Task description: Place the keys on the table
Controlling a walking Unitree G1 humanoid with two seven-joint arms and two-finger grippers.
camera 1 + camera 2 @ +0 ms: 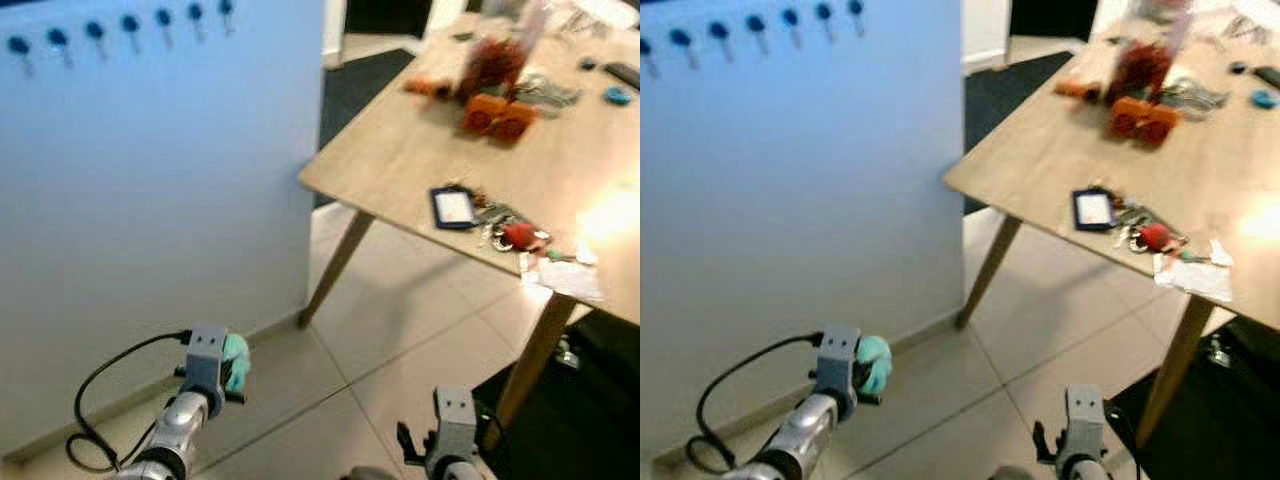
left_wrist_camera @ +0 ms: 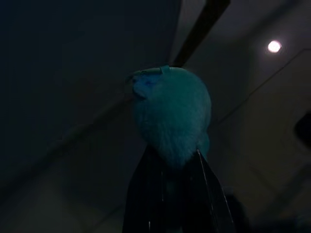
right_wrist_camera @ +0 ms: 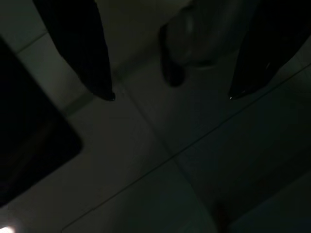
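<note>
Left wrist view, left gripper (image 2: pixel 175 160) pinching teal fluffy keys (image 2: pixel 171 114) at its fingertips, right gripper (image 3: pixel 170 94) spread over floor tiles (image 3: pixel 160 170).

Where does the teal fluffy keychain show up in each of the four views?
Left eye view: teal fluffy keychain low and left of centre, in the left gripper, above the tiled floor.
Right eye view: same spot, low and left.
Left wrist view: centre, between the black fingers.
Right wrist view: not in it.
Shared landmark: the wooden table leg, also.

Home hallway: wall key hooks (image 1: pixel 93 30), wooden table (image 1: pixel 400 150).
</note>
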